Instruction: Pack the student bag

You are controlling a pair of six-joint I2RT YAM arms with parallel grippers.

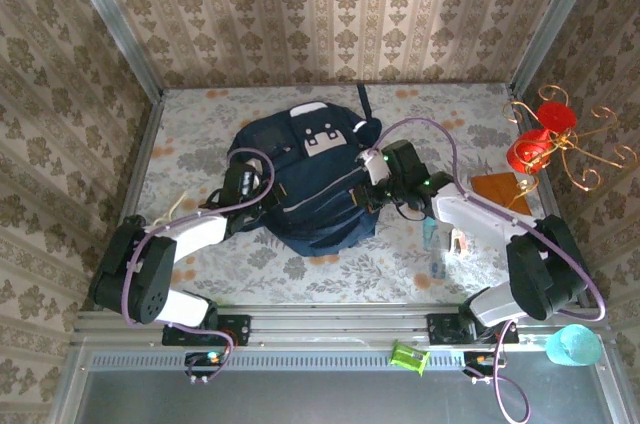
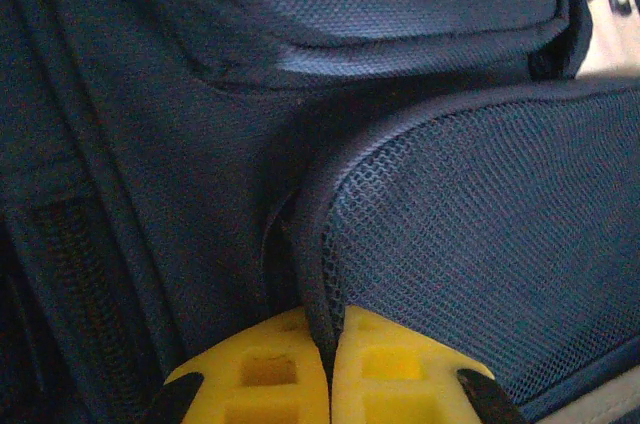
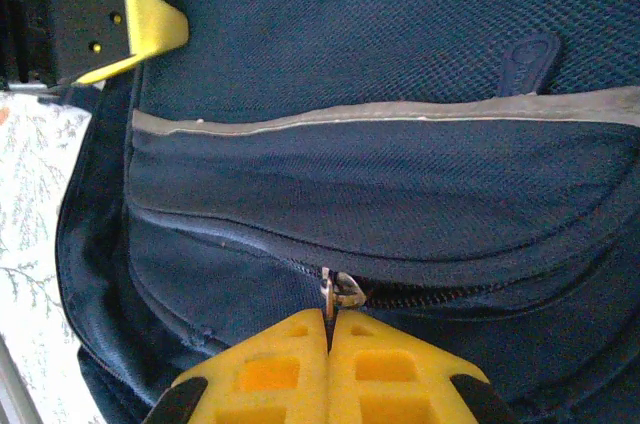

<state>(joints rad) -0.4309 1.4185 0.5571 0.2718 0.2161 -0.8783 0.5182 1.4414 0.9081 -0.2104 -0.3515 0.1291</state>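
**Student bag: soft shell, gripped at two points**

Position: the student bag lies flat at the middle of the bench, patch end far, between my two arms.

Grip: my left jaws are pressed together on the piped edge of the mesh side pocket, at the bag's left flank. My right jaws are pressed together on the metal zip pull of a curved pocket zip, below the grey stripe.

Handling, as judged: the bag is woven fabric and mesh, limp, with no frame evident. It will sag and crease rather than move as one piece. Weight is probably modest, though the contents are hidden. The fabric is not slippery, but the small pull is and may slide out under a skewed tug. The best holds are the piping, the pull and the straps. One side should anchor while the other draws the zip.

Surface: a floral-printed covering, level, with some drag expected.

Room: patterned walls close in on three sides. A red ornament with wire curls stands at the right edge, well apart from the bag. Small items lie near the right arm.
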